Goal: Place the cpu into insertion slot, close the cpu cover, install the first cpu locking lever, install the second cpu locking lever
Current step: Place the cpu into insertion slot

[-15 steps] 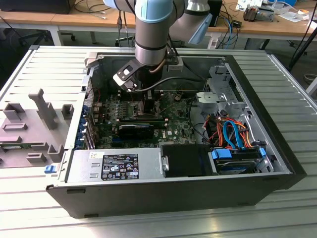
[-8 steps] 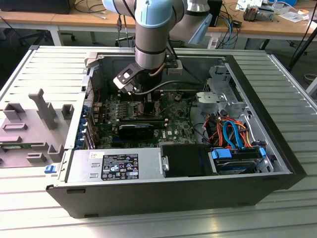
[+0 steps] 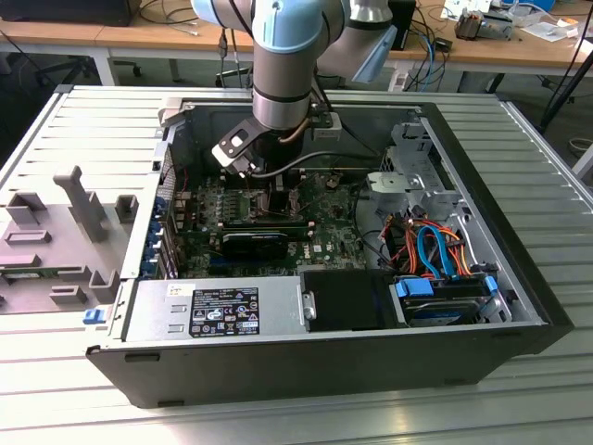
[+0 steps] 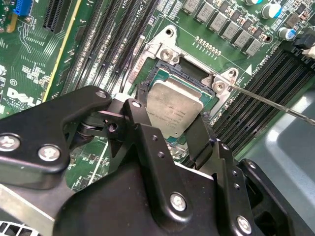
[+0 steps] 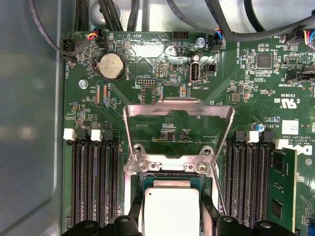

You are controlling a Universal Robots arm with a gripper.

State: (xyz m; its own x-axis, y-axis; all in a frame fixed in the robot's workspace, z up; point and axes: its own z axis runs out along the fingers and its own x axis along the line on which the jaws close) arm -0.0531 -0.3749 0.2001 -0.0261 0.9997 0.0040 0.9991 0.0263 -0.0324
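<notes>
In both wrist views the cpu (image 4: 174, 110) (image 5: 170, 211), a small square chip with a dull silver top, sits between my two black fingers. My gripper (image 4: 170, 120) (image 5: 170, 223) is shut on it, one finger (image 4: 135, 113) on each side. The chip lies level in or just above the insertion slot (image 4: 191, 73), whose silvery rim (image 5: 170, 167) shows past it. The cpu cover (image 5: 179, 107) stands swung open behind the slot. A thin metal locking lever (image 4: 275, 104) sticks out free beside the socket. In the exterior view my gripper (image 3: 278, 199) reaches down onto the green motherboard (image 3: 324, 232).
Black memory slots (image 5: 96, 182) flank the socket, with a memory stick (image 5: 283, 187) in one. A coin battery (image 5: 111, 66) and cables (image 5: 74, 39) lie beyond the cover. The open case holds a power supply (image 3: 222, 311) and a drive cage with orange cables (image 3: 435, 250).
</notes>
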